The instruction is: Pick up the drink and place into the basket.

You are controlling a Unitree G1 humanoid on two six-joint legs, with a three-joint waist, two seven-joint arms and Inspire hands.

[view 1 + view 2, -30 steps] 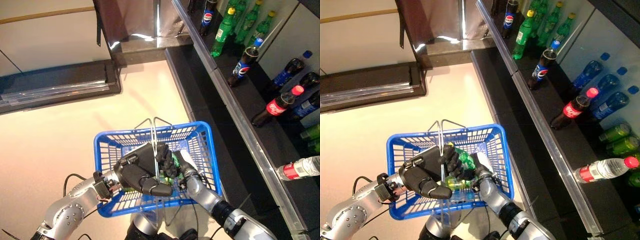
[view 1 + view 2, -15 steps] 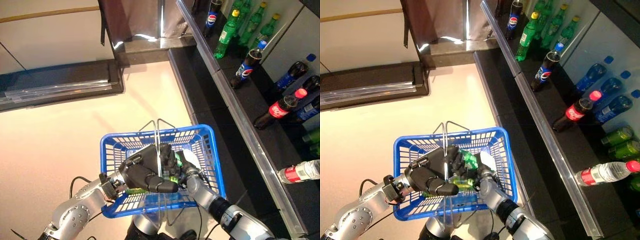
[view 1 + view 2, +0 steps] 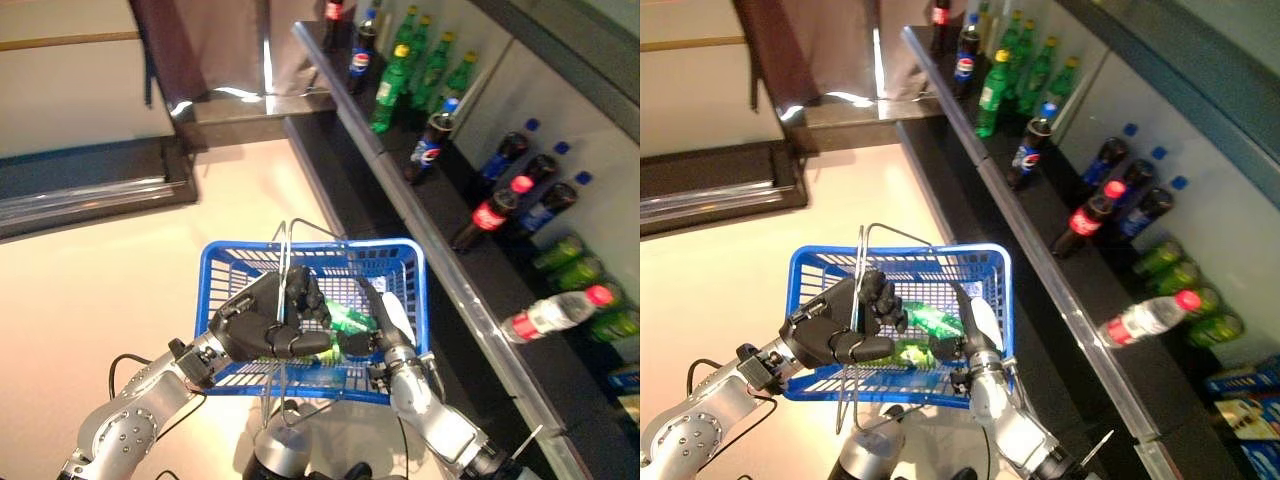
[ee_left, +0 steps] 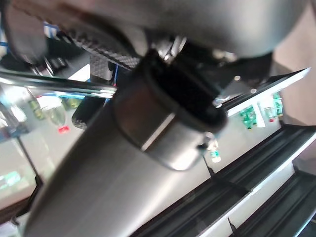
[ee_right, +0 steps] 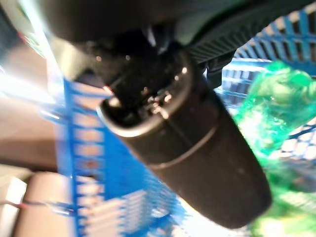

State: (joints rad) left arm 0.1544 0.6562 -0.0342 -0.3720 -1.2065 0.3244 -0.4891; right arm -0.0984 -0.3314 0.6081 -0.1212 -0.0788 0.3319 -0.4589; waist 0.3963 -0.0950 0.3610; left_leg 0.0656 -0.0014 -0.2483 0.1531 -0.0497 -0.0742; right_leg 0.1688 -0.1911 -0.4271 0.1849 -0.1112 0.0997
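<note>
Blue basket hung by wire handles from left hand, fingers curled round them. Green drink bottle lying inside on the basket floor. Right hand beside it, fingers straight, holding nothing. Likely light, smooth, slippery plastic; best taken round the body.
</note>
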